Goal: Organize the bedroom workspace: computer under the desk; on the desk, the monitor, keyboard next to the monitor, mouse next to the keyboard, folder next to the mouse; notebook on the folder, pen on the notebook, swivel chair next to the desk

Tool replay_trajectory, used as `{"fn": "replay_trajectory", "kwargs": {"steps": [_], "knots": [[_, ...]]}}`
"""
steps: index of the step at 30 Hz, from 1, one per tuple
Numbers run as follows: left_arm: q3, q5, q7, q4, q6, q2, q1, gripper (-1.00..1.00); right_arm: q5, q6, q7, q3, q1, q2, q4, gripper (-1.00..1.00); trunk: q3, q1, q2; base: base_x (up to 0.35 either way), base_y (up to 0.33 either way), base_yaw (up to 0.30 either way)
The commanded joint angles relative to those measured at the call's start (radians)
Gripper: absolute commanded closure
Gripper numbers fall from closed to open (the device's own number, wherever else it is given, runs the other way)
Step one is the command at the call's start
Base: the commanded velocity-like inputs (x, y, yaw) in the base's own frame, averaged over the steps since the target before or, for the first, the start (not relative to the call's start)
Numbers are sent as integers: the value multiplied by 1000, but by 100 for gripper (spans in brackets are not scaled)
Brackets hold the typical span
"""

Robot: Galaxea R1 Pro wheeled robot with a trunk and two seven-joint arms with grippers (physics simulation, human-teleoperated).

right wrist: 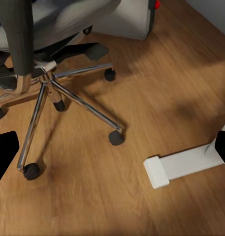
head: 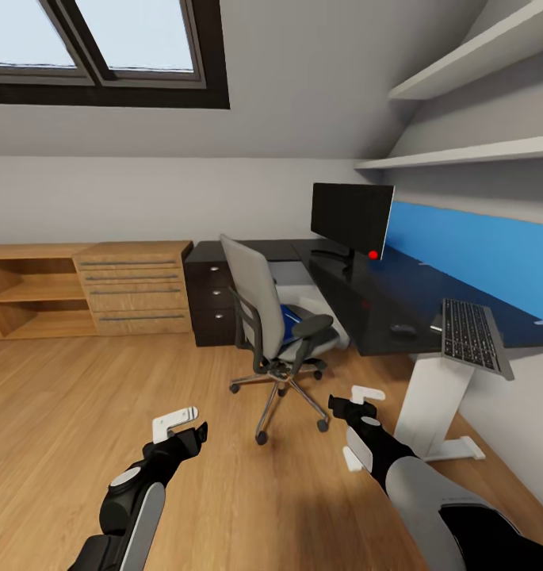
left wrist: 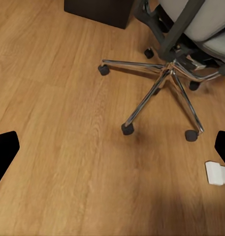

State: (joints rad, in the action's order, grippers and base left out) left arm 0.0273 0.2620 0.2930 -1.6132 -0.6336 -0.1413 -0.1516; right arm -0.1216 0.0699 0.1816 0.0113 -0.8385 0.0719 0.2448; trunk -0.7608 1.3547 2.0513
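Folder (head: 288, 320) is lying on the swivel chair (head: 265, 317) seat, ahead of us, slightly nearer our right gripper (head: 357, 424); we're holding both it and left gripper (head: 178, 429) released, empty, well short.

**Bedroom workspace as seen from my head camera**

The desk (head: 358, 305) runs along the right wall under a blue panel (head: 477, 258). The monitor (head: 351, 216) stands upright at its far end. The keyboard (head: 472, 335) lies at the near end, overhanging the front edge, with the mouse (head: 403, 329) just beside it. The swivel chair (head: 273, 327) stands on the wooden floor (head: 57, 412) in front of the desk, and the blue folder (head: 289, 320) lies on its seat. My left gripper (head: 180, 427) and right gripper (head: 356, 424) both hang low over the floor with fingers apart, holding nothing. A wooden drawer chest (head: 134, 287) stands against the back wall.
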Motion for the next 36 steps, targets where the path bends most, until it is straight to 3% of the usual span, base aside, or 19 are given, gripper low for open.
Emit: {"fn": "replay_trajectory", "kwargs": {"steps": [1,12,36], "knots": [[1,10,9,-1,-3,0,-1,-100,-10,6,1,1,-1,0,-1,-100,-4,4,8,0,0,0],[1,8,12,1,-2,0,0,-100,-7,53,-30,-2,-1,-2,5,-100,-39,46,85,0,0,0],[1,5,12,4,-2,1,0,-100,-3,60,-37,-5,-1,-3,13,-100,-114,138,253,0,0,0]]}}
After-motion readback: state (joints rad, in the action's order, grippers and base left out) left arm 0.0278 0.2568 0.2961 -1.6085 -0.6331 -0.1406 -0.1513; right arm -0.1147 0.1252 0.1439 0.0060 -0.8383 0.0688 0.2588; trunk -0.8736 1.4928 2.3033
